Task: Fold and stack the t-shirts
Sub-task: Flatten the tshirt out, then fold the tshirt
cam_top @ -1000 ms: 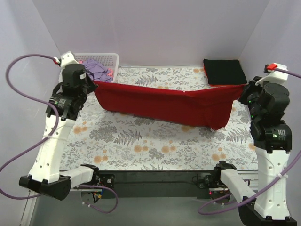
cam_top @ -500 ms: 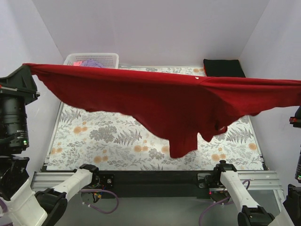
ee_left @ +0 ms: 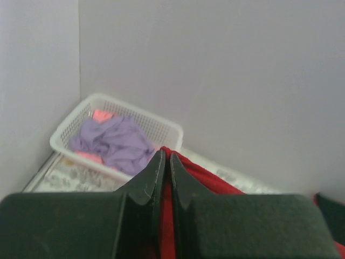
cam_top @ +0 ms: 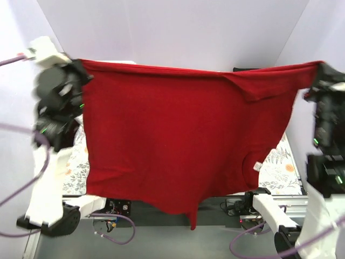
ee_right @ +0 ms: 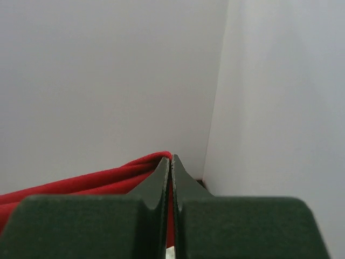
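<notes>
- I see the deep-red short-sleeved cotton t-shirt [cam_top: 178, 135] hanging spread in the air between my arms.
- Left gripper [ee_left: 165, 156] is pinched tight on one top corner.
- Right gripper [ee_right: 171, 159] is pinched tight on the other.

Floral table cloth [cam_top: 281, 162] covers the tabletop [cam_top: 73, 167], and from above only a strip along the left edge and another along the right edge can be seen. Over in the far-left corner, there's the white lattice basket [ee_left: 161, 131] sitting on the cloth against the walls, with a crumpled lavender t-shirt [ee_left: 116, 143] and some pink fabric [ee_left: 101, 115] heaped inside.
</notes>
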Controlling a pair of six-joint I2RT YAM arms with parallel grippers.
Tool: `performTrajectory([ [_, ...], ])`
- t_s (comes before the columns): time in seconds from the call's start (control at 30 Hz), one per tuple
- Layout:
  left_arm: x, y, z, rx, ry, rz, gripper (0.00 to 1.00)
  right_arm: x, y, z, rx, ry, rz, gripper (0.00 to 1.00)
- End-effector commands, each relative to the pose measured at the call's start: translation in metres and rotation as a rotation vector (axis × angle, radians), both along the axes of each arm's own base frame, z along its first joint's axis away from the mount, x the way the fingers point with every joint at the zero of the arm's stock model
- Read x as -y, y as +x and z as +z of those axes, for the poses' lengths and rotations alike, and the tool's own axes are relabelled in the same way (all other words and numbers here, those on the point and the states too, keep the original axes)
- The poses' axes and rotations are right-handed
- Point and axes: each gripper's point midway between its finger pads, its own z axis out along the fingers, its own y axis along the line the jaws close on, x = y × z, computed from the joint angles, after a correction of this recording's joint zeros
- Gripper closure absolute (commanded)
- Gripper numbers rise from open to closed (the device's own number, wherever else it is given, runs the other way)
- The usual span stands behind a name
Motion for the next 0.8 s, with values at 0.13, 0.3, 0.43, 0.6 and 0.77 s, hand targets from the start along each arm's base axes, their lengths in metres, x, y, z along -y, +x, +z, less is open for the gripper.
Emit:
performTrajectory([
  [0.13, 0.021, 0.2, -0.316, -0.58, 0.1, 0.091, 1.0, -0.023, 0.241, -0.298, -0.663, 0.015, 0.068, 0.99],
  [0.3, 0.037, 0.256, -0.414, -0.729, 0.057, 0.024, 1.0, -0.019, 0.293, -0.4, -0.868, 0.037, 0.022, 0.99],
  [0.43, 0.043, 0.266, -0.451, -0.789, 0.059, 0.001, 1.0, -0.022, 0.303, -0.447, -0.968, 0.039, 0.034, 0.99],
  [0.6, 0.04, 0.265, -0.456, -0.809, 0.073, 0.01, 1.0, -0.024, 0.302, -0.455, -0.984, 0.04, 0.05, 0.99],
  [0.77, 0.04, 0.266, -0.435, -0.78, 0.079, 0.006, 1.0, -0.023, 0.29, -0.437, -0.962, 0.042, 0.047, 0.99],
])
